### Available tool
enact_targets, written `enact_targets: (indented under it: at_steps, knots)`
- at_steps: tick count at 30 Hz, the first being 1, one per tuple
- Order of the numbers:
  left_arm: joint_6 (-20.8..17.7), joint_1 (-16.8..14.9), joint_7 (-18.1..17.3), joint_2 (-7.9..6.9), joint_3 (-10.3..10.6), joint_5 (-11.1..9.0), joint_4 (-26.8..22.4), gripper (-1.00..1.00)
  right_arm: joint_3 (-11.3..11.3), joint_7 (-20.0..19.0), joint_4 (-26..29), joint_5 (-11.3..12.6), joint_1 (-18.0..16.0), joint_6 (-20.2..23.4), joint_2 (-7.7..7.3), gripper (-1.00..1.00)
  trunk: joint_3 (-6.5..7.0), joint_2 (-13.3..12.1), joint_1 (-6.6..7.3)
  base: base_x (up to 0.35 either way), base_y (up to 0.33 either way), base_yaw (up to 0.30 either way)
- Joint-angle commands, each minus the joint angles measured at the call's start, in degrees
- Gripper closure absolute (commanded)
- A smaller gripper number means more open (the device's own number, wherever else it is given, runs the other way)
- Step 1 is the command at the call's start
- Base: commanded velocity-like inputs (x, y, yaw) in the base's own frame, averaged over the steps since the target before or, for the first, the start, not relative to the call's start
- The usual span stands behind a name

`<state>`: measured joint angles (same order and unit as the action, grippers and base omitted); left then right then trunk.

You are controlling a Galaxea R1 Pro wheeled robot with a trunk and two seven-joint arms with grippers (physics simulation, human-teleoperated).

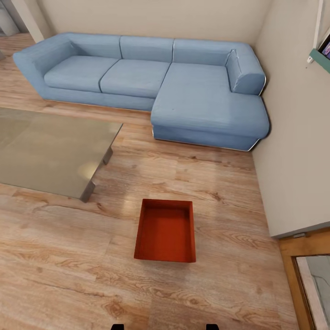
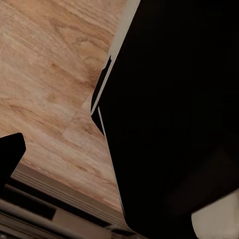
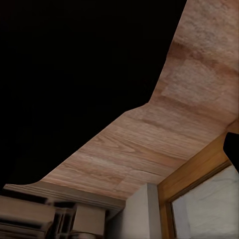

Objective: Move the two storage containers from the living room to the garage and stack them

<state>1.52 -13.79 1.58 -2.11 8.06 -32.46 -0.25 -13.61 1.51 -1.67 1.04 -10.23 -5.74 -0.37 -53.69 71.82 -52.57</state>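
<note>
One red-orange open-topped storage container [image 1: 165, 230] sits empty on the living room's light wood-plank floor [image 1: 68, 275], straight ahead in the head view and a short way off. The second container is out of view, and so are the garage and its concrete floor. Two small black tips [image 1: 117, 327] [image 1: 211, 327] poke in at the head view's lower edge. A dark fingertip [image 2: 10, 155] of the left gripper shows in the left wrist view, and another fingertip [image 3: 233, 149] in the right wrist view, both over wood planks beside the robot's black body. Nothing is held that I can see.
A blue corner sofa [image 1: 151, 78] lines the far wall. A low glass coffee table [image 1: 50, 151] stands left of the container. A beige wall [image 1: 293, 151] runs down the right side, with a wood-framed panel [image 1: 293, 261] at its foot and a picture [image 1: 324, 49] higher up.
</note>
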Motion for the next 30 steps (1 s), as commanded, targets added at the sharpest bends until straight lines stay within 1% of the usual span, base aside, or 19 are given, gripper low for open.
enact_targets:
  at_steps: [1,5,28,30]
  knots:
    - [0.0,0.0,0.2,0.0,0.5,-0.5,0.0,-1.0,-0.4,0.2,-0.2,0.1,-0.1,-0.3,0.03,-1.0,-0.03,0.0,0.0,0.0,0.0,0.0]
    - [0.0,0.0,0.2,0.01,0.5,-0.6,0.0,-1.0,-0.4,0.2,-0.2,0.1,-0.1,-0.3,0.04,-1.0,-0.03,0.0,0.0,0.0,0.0,0.0]
    - [0.1,0.0,0.1,0.09,0.5,-0.6,0.0,-1.0,-0.4,0.2,-0.2,0.0,-0.1,-0.4,0.02,-1.0,-4.15,9.2,-5.05,0.0,0.0,0.0]
    - [0.1,0.0,0.1,0.09,0.5,-0.6,0.0,-1.0,-0.4,0.2,-0.2,0.0,-0.1,-0.4,0.02,-1.0,-4.15,9.2,-5.05,0.0,0.0,0.0]
